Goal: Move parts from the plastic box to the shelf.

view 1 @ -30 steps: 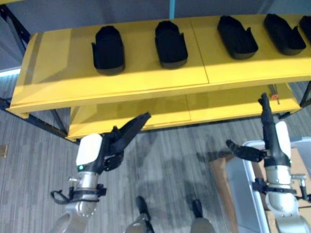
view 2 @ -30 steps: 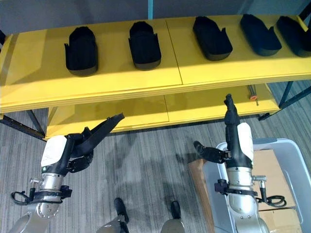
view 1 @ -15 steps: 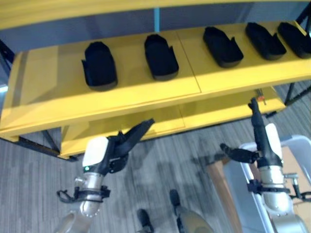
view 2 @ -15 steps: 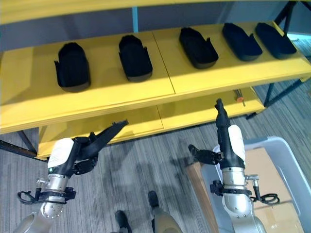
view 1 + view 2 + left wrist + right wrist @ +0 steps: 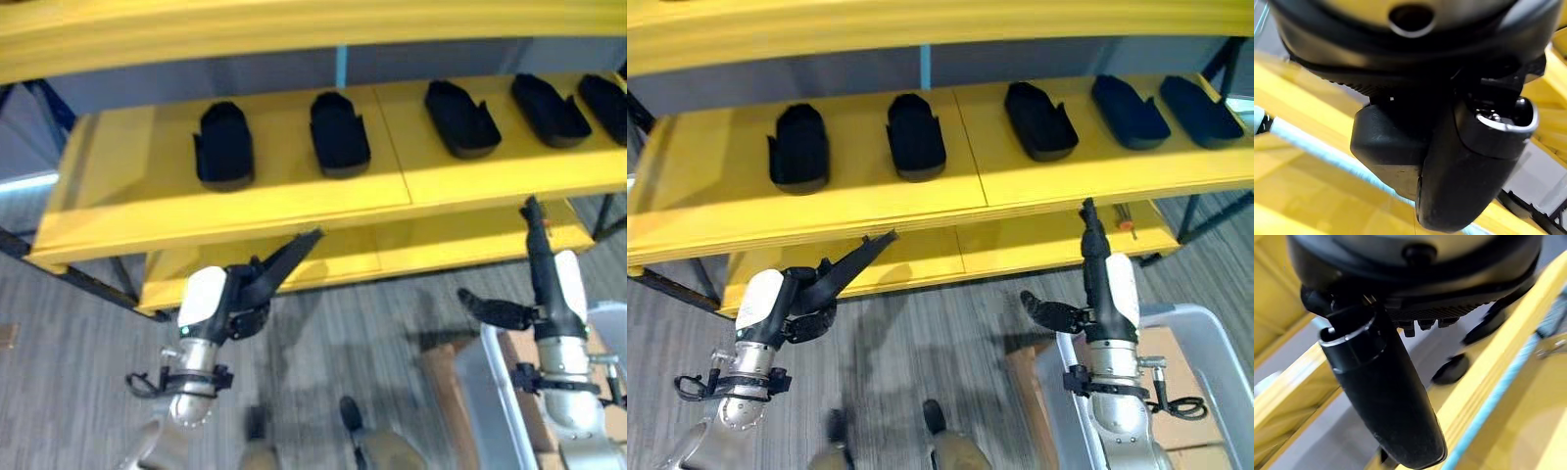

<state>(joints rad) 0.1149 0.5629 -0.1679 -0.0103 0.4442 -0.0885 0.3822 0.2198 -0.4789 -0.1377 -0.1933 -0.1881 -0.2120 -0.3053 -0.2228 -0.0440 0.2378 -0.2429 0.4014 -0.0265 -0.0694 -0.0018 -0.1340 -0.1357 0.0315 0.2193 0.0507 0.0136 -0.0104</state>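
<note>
Only right hand empty: left hand [image 5: 257,284] closed on a black part, right hand [image 5: 1095,259] released, fingers stretched toward shelf [image 5: 715,220].
Five black parts [image 5: 916,137] seen in row on shelf's middle board, well apart.
Plastic box [image 5: 1200,338] at near right, beside right arm; contents not made out.
Judged step: held part to be set on shelf.
Left hand to be brought over shelf's open room, shelf's near edge avoided.
Open room on shelf at far left.
</note>
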